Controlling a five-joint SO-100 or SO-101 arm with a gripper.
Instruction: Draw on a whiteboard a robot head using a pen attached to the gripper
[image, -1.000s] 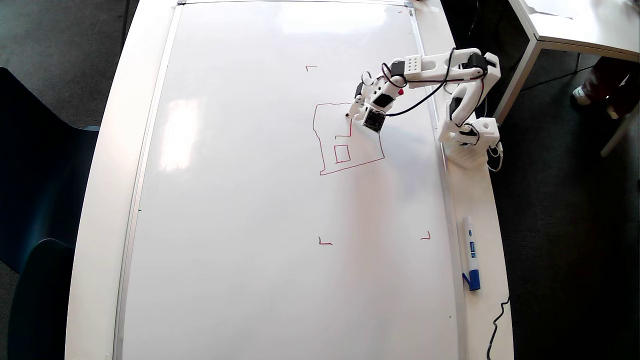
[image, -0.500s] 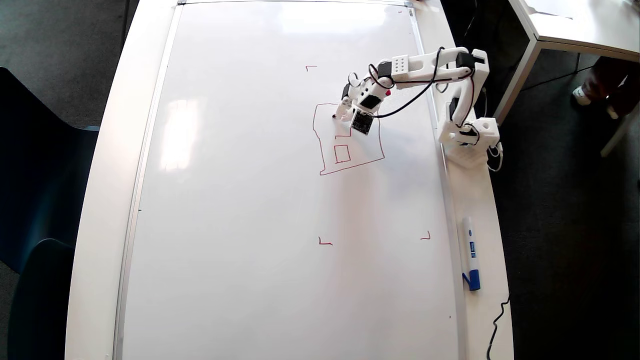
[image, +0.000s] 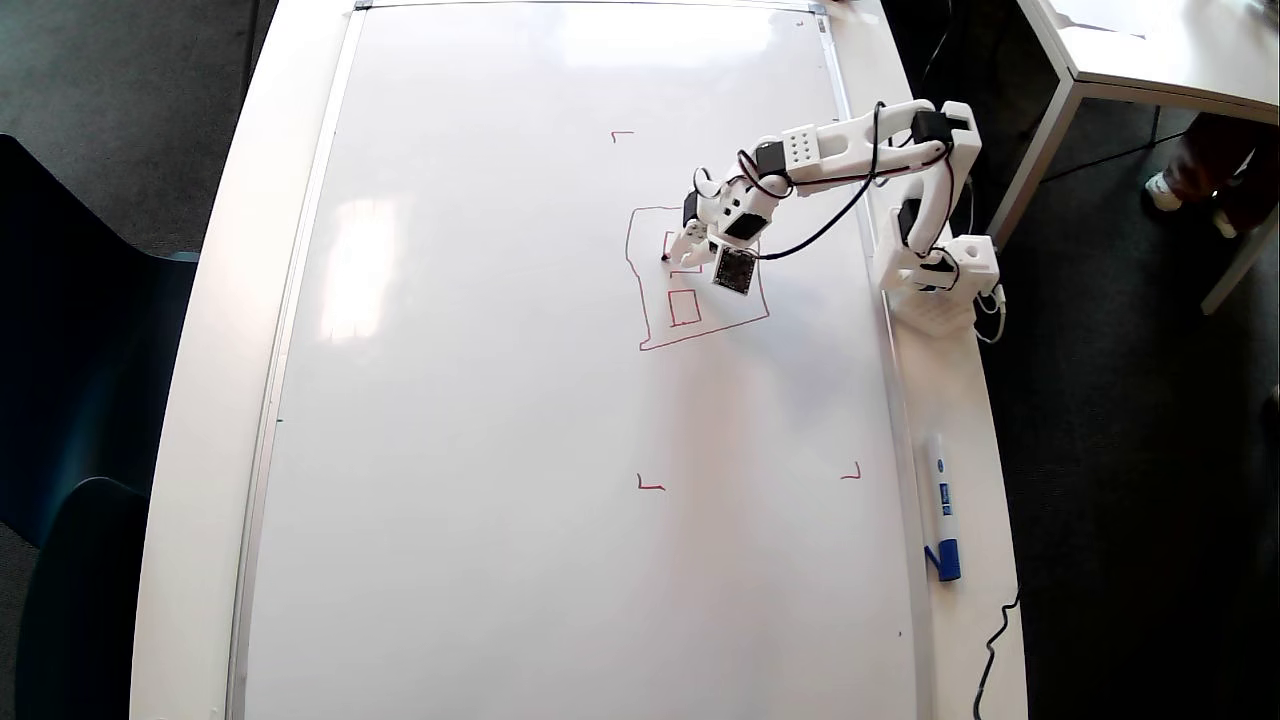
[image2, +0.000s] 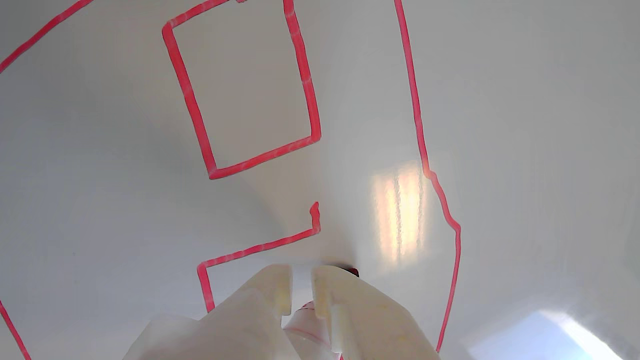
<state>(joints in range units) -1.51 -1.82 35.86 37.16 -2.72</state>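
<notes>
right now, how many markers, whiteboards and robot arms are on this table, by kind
markers: 2 (pen in the end effector, blue-capped marker)
whiteboard: 1
robot arm: 1
total: 4

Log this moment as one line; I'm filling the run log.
phase: drawing | gripper: shut on pen | tip: on whiteboard | robot head: outline plus one inner rectangle closed, second unfinished

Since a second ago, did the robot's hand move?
Yes. In the overhead view the hand slid left and down inside the red drawing, toward its left edge; the blue-capped marker stayed put.
</notes>
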